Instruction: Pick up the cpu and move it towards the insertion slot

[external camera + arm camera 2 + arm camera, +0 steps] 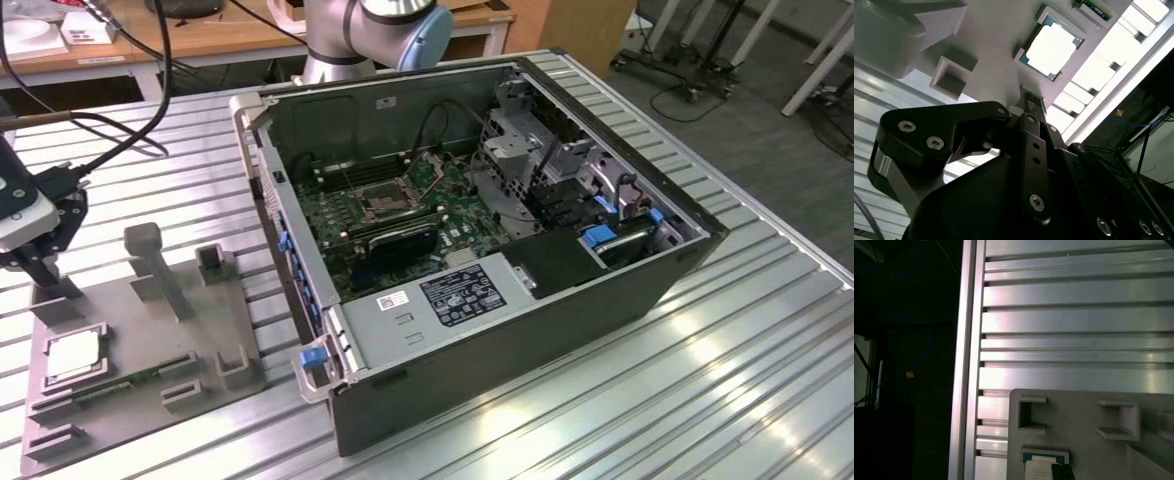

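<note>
Ribbed aluminium tabletop (747,380), and the black jaws hang pinched closed, empty, over a flat grey holder plate (200,345). Just below them, the small square silver-topped cpu (74,355) sits in its pocket. Well apart, toward the exterior view's right, the silvery-framed insertion slot (387,203) lies inside an open black computer case (534,330).

Silver-grey square metal cpu (74,355) with dark teal rim, plain mid-grey plastic fixture plate (220,335), silvery aluminium worktop (694,390) in parallel ribbed stripes, black metal computer case (534,350), bright blue plastic latches (312,357), green circuit board (334,228), silvery-framed, dark-centred square insertion slot (380,203), black gripper (38,268).
</note>
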`<state>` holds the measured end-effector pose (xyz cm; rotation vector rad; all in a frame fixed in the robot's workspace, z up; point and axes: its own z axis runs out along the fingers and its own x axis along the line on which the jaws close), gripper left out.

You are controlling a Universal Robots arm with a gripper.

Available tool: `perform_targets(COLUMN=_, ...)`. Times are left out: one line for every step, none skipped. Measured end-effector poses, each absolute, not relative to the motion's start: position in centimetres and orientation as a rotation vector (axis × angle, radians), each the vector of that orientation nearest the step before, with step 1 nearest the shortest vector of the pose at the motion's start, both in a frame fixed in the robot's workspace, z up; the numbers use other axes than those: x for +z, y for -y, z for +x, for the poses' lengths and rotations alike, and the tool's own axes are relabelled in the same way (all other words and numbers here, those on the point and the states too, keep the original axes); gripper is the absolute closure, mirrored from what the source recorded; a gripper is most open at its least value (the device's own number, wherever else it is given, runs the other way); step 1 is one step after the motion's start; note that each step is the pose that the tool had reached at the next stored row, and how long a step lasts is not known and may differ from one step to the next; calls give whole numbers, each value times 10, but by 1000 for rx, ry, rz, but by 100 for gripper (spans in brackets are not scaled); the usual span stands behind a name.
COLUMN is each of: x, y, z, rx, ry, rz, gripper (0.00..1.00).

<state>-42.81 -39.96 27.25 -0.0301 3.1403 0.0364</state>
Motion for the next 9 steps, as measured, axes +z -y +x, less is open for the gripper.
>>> perform_targets(x=272, y=400, z=-428, rx=36, ry=-3140, rz=-30, gripper=89)
perform_targets(x=272, y=400, z=-428, rx=36, ry=-3140, rz=-30, gripper=89)
perform_targets(x=272, y=400, z=-428, rx=36, ry=-3140, rz=-30, gripper=89)
perform_targets(x=272, y=400, z=-428, rx=36, ry=-3140, rz=-30, gripper=89)
perform_targets(x=272, y=400, z=-428, rx=36, ry=-3140, rz=-30, gripper=89)
perform_targets(x=272, y=400, z=-428, rx=36, ry=-3140, rz=-30, gripper=89)
perform_targets(x=272, y=400, z=-428, rx=36, ry=-3140, rz=-30, gripper=89)
perform_targets(x=271, y=400, z=-428, rx=36, ry=-3140, rz=-30, gripper=89)
perform_targets(x=271, y=400, z=-428, rx=36, ry=-3140, rz=-30, gripper=89)
